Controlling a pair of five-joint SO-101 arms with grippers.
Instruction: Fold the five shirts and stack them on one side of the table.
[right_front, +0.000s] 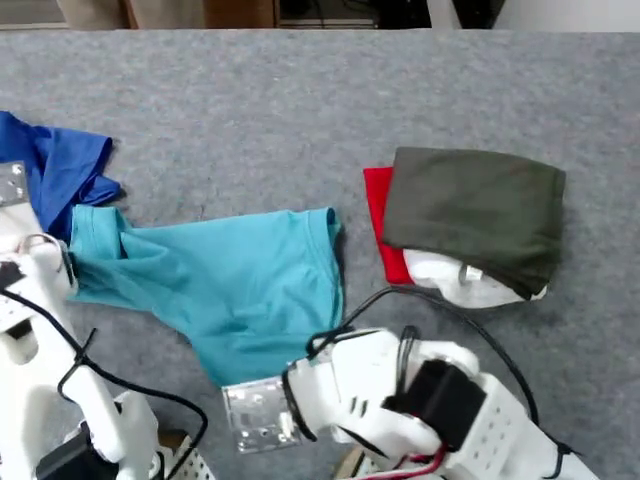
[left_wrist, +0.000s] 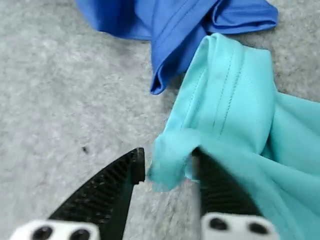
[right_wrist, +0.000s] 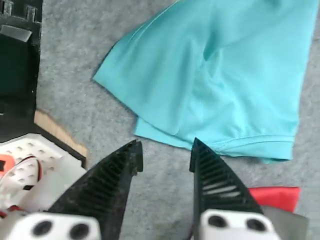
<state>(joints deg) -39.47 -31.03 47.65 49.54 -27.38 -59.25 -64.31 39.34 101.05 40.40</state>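
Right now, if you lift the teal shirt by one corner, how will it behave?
Probably floppy: the teal shirt lies creased and bunched. Likely light: its fabric looks thin. It would probably sag from the left gripper.

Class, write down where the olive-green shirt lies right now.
In the high view, the olive-green shirt lies folded on the right side of the table, atop a red shirt and a white shirt, right of the spread teal shirt.

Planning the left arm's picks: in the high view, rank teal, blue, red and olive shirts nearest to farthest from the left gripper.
1. teal shirt, at the left gripper
2. blue shirt, just beside it
3. red shirt, across the table
4. olive shirt, overlapping the red
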